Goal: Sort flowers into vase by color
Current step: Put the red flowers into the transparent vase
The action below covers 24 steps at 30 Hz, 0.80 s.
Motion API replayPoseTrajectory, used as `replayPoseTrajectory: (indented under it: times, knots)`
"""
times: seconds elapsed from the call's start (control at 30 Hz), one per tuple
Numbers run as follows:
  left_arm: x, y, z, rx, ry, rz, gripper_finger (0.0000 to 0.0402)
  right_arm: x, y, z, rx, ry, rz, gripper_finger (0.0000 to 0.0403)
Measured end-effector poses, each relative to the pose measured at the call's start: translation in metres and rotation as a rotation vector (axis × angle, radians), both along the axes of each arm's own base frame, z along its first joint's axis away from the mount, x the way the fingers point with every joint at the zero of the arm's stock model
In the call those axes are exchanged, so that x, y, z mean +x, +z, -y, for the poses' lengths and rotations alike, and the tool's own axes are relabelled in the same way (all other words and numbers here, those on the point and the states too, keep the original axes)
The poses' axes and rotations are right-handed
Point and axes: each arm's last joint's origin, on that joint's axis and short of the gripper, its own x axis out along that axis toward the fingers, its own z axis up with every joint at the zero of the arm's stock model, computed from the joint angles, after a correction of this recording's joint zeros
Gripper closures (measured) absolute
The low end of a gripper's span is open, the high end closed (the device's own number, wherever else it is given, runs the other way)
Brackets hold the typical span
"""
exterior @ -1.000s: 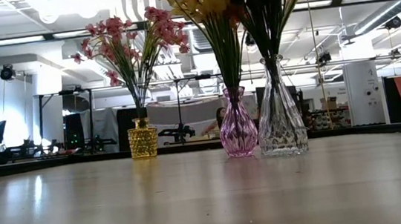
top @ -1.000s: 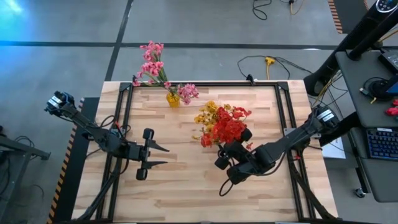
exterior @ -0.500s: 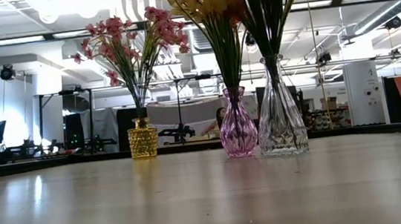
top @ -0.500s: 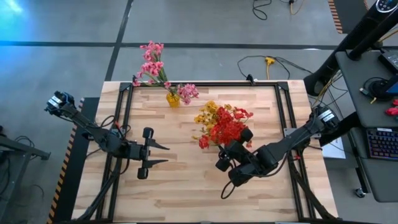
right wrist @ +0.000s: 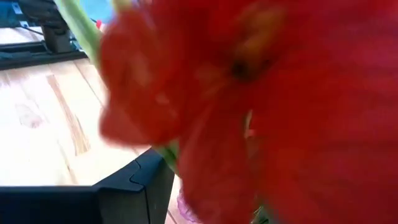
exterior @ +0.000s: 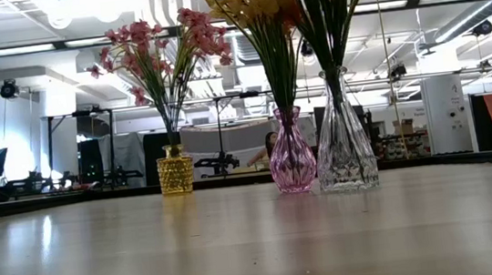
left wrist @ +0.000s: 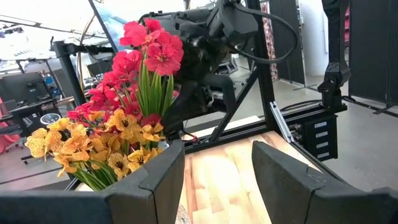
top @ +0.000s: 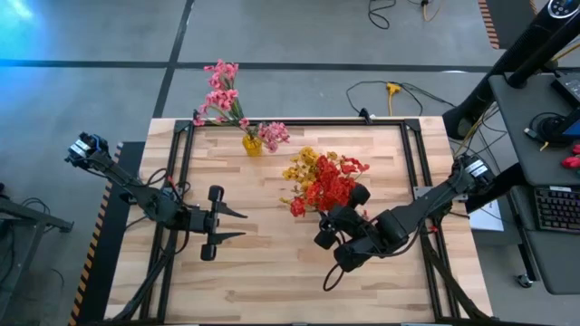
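1. Right tool [top: 347,210] sits open beside the red flowers [top: 330,188], which stand in the clear vase [exterior: 345,145] mid-tabletop [top: 272,272].
2. I'd back away slowly, so no stems snag.
3. Left tool [top: 234,226] waits open, well apart.

We saw a pale wooden bench [top: 272,263], smooth with a soft sheen, three faceted glossy glass vases [exterior: 345,145], and matt dark plastic jaws.

Grey concrete floor [top: 272,36], yellow-plugged cable [top: 391,89], bright ceiling lights [exterior: 76,4]
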Motion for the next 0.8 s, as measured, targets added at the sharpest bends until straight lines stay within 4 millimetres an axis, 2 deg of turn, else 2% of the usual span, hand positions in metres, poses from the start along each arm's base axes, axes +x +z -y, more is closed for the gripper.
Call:
replayPoseTrajectory:
  times: [0.37,0.8]
  knots:
    - [0.000,0.000,0.000,0.000,0.000,0.001,0.0231,-0.001,0.009,-0.005,0.002,0.020,0.008,0.0238]
    - [0.000,0.000,0.000,0.001,0.005,-0.002,0.0231,-0.005,0.014,-0.006,0.009,0.019,0.039,0.0180]
